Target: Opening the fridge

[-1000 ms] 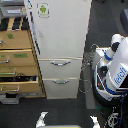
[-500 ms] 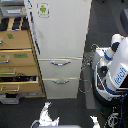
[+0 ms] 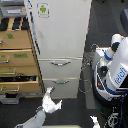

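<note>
The white fridge (image 3: 60, 45) stands upright, its large upper door closed and bearing a green-logo sticker (image 3: 43, 10). Below are two drawers with silver bar handles (image 3: 60, 63). A wooden cabinet (image 3: 17, 62) stands just beside it on the exterior view's left. The gripper (image 3: 52, 100) hovers low before the bottom drawer, its fingers seemingly spread apart, touching nothing.

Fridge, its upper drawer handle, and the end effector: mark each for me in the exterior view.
fridge (image 3: 62, 35), exterior view, on the large upper door's white face.
upper drawer handle (image 3: 60, 63), exterior view, on the middle of the silver bar.
end effector (image 3: 54, 98), exterior view, midway between its two fingertips.
</note>
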Tool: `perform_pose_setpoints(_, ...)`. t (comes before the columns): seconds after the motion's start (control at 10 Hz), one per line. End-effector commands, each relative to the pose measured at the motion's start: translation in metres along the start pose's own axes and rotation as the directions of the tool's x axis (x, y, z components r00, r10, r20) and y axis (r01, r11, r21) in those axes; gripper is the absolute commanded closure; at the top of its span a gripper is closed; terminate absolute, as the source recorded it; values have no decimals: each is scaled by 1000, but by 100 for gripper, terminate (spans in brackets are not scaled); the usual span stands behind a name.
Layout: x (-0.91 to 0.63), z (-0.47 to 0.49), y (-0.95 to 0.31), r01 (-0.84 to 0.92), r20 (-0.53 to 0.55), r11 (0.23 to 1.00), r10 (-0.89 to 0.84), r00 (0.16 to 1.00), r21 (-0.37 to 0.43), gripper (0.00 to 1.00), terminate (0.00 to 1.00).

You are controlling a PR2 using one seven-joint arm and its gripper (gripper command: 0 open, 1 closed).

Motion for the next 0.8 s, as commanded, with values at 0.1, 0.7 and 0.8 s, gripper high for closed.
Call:
perform_pose_setpoints(0.1, 124, 66, 89, -104, 22, 989, 102, 995, 106, 0, 0)
perform_pose_setpoints(0.7, 132, 118, 187, -407, 40, 893, 407, 912, 191, 0, 0)
perform_pose_setpoints(0.8, 132, 124, 205, -459, 44, 864, 461, 887, 207, 0, 0)
